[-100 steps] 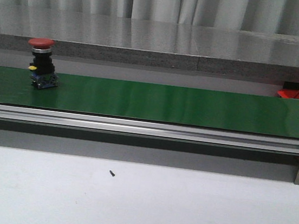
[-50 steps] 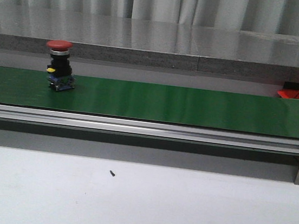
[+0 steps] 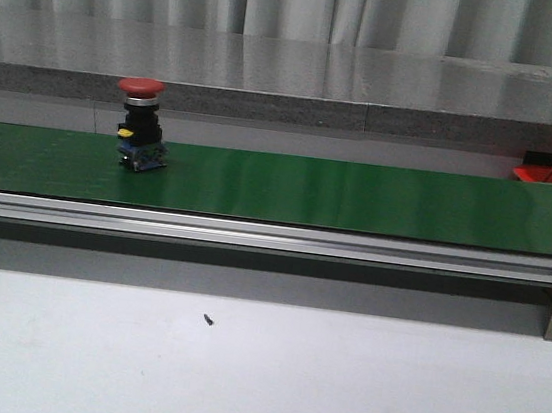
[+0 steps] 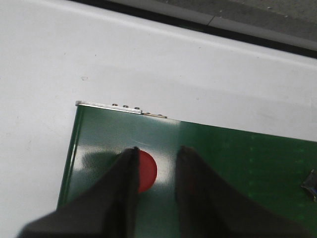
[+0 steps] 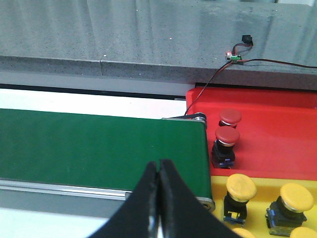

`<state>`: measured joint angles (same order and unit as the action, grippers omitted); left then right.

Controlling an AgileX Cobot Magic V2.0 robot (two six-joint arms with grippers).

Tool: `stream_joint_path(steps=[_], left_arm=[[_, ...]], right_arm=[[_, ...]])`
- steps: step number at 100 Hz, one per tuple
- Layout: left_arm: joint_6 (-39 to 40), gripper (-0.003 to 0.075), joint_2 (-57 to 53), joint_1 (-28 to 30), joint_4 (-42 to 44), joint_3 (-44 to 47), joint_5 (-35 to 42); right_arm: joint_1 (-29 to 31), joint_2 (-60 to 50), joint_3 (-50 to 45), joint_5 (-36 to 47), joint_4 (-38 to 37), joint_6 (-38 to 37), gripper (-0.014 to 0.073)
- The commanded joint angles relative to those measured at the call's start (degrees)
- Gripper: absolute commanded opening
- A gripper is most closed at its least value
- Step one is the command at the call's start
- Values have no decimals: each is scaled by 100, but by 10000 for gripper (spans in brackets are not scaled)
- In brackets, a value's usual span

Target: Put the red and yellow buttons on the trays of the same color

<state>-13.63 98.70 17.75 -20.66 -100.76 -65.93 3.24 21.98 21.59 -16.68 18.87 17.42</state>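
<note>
A red button (image 3: 137, 124) with a black body stands upright on the green conveyor belt (image 3: 358, 196), toward its left end. In the left wrist view another button's red cap (image 4: 147, 171) shows from above, partly hidden behind one finger of my left gripper (image 4: 158, 149), which hangs open over the belt. My right gripper (image 5: 159, 161) is shut on nothing above the belt's other end. Beside that end lie the red tray (image 5: 277, 134), holding two red buttons (image 5: 227, 141), and the yellow tray (image 5: 258, 184), holding several yellow buttons (image 5: 240, 191). Neither gripper shows in the front view.
A grey ledge (image 3: 288, 107) runs behind the belt and an aluminium rail (image 3: 252, 234) along its front. A small circuit board with wires (image 5: 233, 57) sits on the ledge above the red tray. A white table (image 3: 255, 375) lies in front.
The red button has travelled to the right along the belt, still upright.
</note>
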Motion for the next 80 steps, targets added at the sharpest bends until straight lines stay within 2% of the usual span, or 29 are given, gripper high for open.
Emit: stream_joint_path(steps=[1,36,54,80], left_arm=[[-104,-16,-578,-165,-206,-148,32],[-46,-20,-1551,-1196,17,11,242],[111,-20,-2189,-1557,95,876,864],[109,-20,-3314,-1633,146,2454,1791]], right_arm=[[-9,15,141,429,33,53,-67],[-9,15,141,54,54,53,-67],[-9,15,182,-225,54,53,-67],[-9,299,554,-721,54,53,-67]])
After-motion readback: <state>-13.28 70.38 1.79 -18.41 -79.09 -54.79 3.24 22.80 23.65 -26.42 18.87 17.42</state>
